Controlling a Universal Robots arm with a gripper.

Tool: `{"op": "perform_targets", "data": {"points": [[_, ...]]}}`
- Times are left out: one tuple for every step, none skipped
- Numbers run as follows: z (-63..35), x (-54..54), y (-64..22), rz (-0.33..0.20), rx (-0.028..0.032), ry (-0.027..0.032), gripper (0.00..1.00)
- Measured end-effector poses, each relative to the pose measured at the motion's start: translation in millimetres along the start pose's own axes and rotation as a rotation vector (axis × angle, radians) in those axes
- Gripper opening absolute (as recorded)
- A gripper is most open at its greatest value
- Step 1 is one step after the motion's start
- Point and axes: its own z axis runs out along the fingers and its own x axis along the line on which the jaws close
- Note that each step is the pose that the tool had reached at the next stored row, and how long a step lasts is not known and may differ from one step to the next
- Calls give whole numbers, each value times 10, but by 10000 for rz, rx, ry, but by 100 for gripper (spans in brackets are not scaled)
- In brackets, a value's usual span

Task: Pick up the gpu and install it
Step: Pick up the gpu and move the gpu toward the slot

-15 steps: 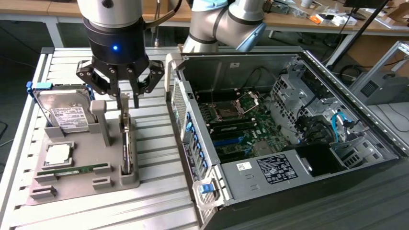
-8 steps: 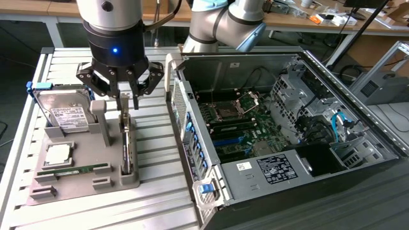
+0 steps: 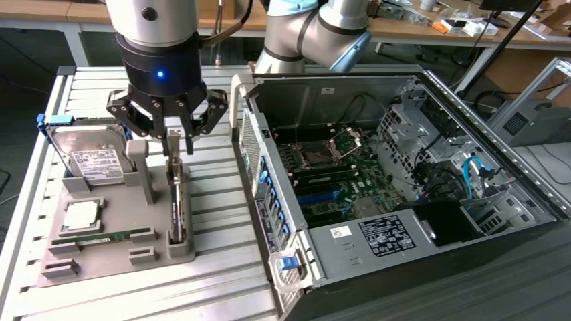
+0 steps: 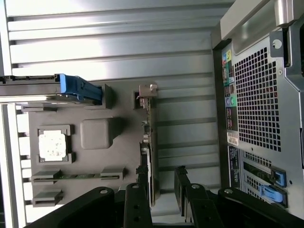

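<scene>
The gpu (image 3: 179, 200) is a thin dark card standing on its edge in a slot of the grey holder tray (image 3: 116, 261), at the tray's side nearest the computer. My gripper (image 3: 178, 146) hangs low over the card's middle part, open, with one finger on each side of the card's top edge. In the wrist view the gpu (image 4: 150, 142) shows edge-on with its metal bracket at the far end. It runs in between my gripper's (image 4: 161, 183) two dark fingertips (image 4: 142, 183) and lies closer to one of them. Whether a finger touches it I cannot tell.
On the tray also sit a hard drive (image 3: 89, 159) with a white label, a square processor (image 3: 80, 214) and a green memory stick (image 3: 103, 237). The open computer case (image 3: 384, 187) stands at the exterior view's right, its motherboard exposed. All rest on a slatted metal table (image 3: 214, 227).
</scene>
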Motion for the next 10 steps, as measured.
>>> {"op": "perform_targets", "data": {"points": [[4, 1, 0, 0, 0, 0, 36], [7, 2, -1, 0, 0, 0, 36], [11, 2, -1, 0, 0, -1, 36], [15, 3, -1, 0, 0, 0, 36], [19, 4, -1, 0, 0, 0, 36], [23, 5, -2, 0, -1, -1, 36], [27, 5, -2, 0, -1, -1, 36], [32, 6, -2, 0, -1, -1, 36], [35, 7, -3, 0, -1, -1, 36], [38, 8, -3, 1, 0, 0, 36]]}}
